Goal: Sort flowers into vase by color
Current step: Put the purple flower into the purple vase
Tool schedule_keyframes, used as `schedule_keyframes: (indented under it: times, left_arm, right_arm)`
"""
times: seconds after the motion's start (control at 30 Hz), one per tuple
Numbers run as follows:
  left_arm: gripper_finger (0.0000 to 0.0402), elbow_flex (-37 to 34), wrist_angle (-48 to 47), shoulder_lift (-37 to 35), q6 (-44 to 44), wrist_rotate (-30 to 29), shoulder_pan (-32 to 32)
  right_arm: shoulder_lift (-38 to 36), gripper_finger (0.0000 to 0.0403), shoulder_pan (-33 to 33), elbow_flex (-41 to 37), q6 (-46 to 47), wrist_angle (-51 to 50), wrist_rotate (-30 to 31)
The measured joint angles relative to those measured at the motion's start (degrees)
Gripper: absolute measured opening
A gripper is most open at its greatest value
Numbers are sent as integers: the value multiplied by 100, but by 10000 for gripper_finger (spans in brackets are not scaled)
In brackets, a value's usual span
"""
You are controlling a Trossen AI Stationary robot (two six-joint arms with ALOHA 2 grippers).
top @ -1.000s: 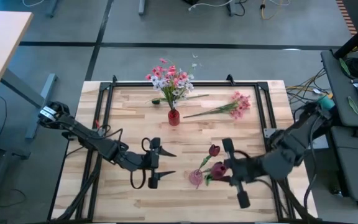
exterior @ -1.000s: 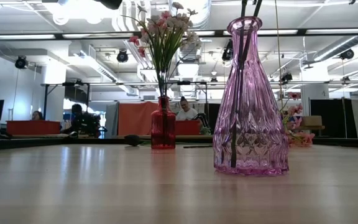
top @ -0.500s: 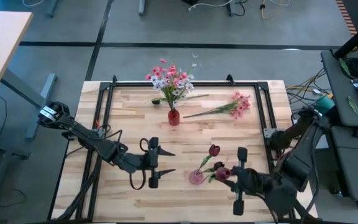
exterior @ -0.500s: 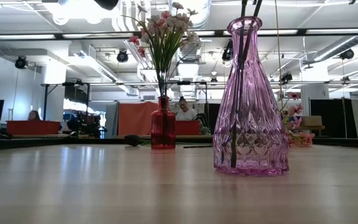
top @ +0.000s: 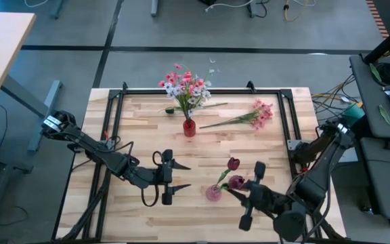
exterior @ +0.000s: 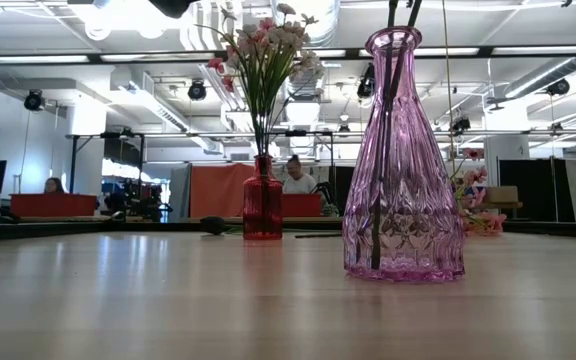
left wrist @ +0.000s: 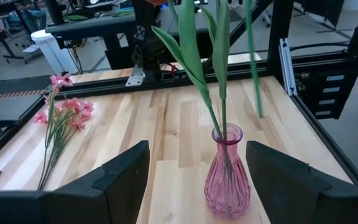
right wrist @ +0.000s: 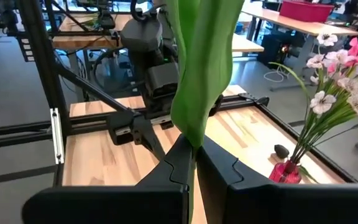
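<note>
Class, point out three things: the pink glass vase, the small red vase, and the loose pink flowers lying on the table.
Pink glass vase [exterior: 403, 190]: low view, on its faceted body.
Small red vase [top: 189, 128]: high view, on its body.
Loose pink flowers [top: 261, 112]: high view, on the blossom cluster.

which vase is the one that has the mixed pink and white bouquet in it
The small red vase at the far middle of the table holds the pink and white bouquet. The pink glass vase near the right gripper holds only dark red buds.

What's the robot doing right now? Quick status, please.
Right gripper shut on a red tulip over the pink vase. Left gripper open, waiting beside it. Nothing blocking.
</note>
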Motion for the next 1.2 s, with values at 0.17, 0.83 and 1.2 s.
schedule_keyframes:
  times: [0.17,0.83,1.2]
  left_arm:
    - [251,0,-2,0,0,0,0]
    - [251,0,-6,0,48,2,0]
    - [251,0,-6,0,59,2,0]
  right_arm:
    - [21,9,-9,2,-71,-356,-2]
    - [305,9,-177,-15,-179,-565,-95]
    - [260,9,-232,2,-285,-573,-148]
